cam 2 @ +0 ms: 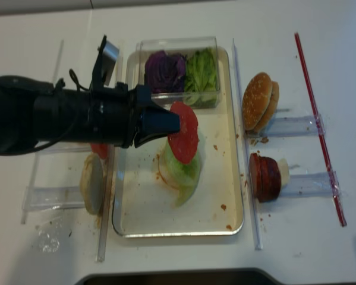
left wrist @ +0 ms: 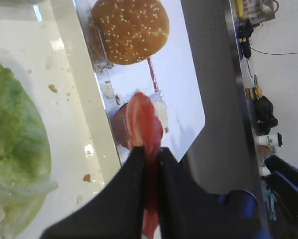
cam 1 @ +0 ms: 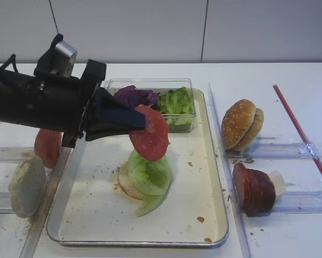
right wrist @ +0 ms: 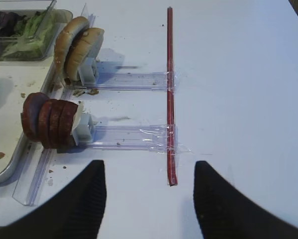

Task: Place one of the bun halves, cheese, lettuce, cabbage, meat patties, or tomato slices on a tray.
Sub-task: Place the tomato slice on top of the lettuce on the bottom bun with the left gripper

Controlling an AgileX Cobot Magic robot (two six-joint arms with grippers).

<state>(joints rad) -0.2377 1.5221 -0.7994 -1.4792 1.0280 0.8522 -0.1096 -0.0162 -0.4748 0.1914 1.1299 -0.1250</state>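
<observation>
My left claw [cam 1: 142,122] is pinching a tomato slice [cam 1: 150,133] tight by its edge, hovering over the lettuce [cam 1: 148,176] in the tray [cam 1: 212,215]; releasing now risks it sliding off that sloped leaf.

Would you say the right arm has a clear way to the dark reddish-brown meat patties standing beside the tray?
Probably yes: the right gripper is open and empty, and only bare white table lies between it and the dark reddish-brown meat patties; the left gripper is over the silver tray.
</observation>
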